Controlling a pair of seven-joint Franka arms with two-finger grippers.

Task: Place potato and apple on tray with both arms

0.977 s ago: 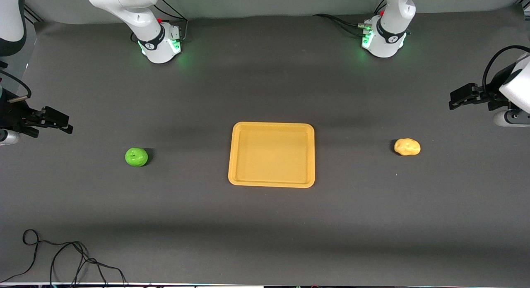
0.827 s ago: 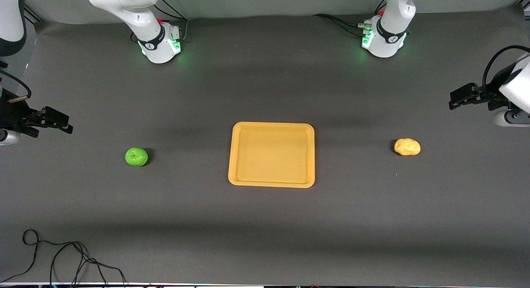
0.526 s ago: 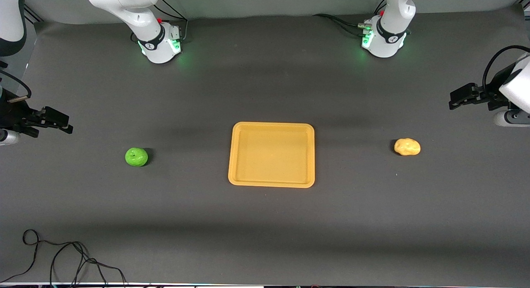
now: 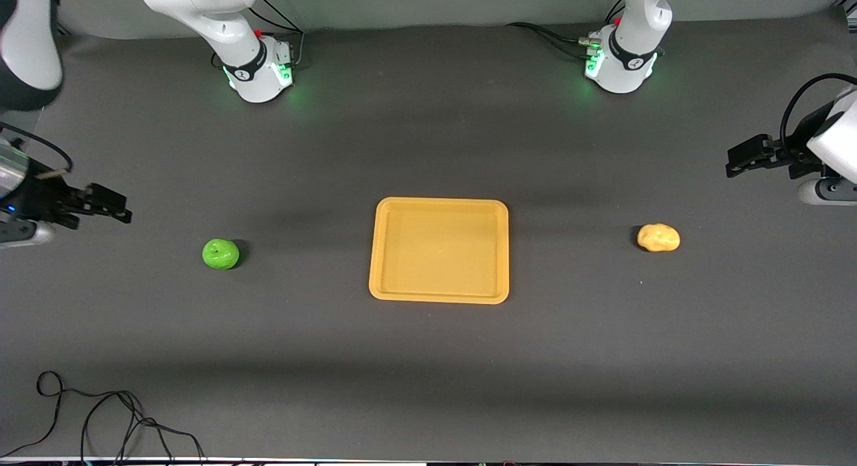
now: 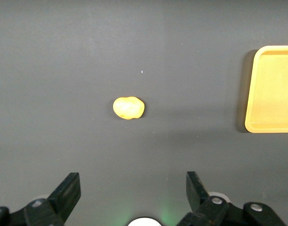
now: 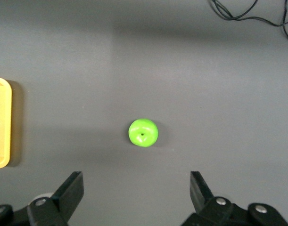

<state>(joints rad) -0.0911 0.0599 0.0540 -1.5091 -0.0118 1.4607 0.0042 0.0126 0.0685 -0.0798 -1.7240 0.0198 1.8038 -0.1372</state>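
The yellow-orange tray [image 4: 438, 211] lies empty at the table's middle. The green apple [image 4: 220, 253] rests on the mat toward the right arm's end, and shows in the right wrist view [image 6: 143, 133]. The pale yellow-tan potato [image 4: 658, 238] rests toward the left arm's end, and shows in the left wrist view [image 5: 128, 108]. My right gripper [image 4: 110, 205] is open and empty, up in the air at the table's end, short of the apple. My left gripper [image 4: 743, 157] is open and empty, raised at its end of the table, short of the potato.
A black cable [image 4: 100, 412] lies coiled on the mat at the corner nearest the front camera, at the right arm's end; it also shows in the right wrist view [image 6: 247, 14]. The tray's edge shows in both wrist views [image 5: 271, 89] [image 6: 1, 122].
My right gripper has moved a little toward the apple and the table's middle. The left arm, apple, potato and tray have not moved.
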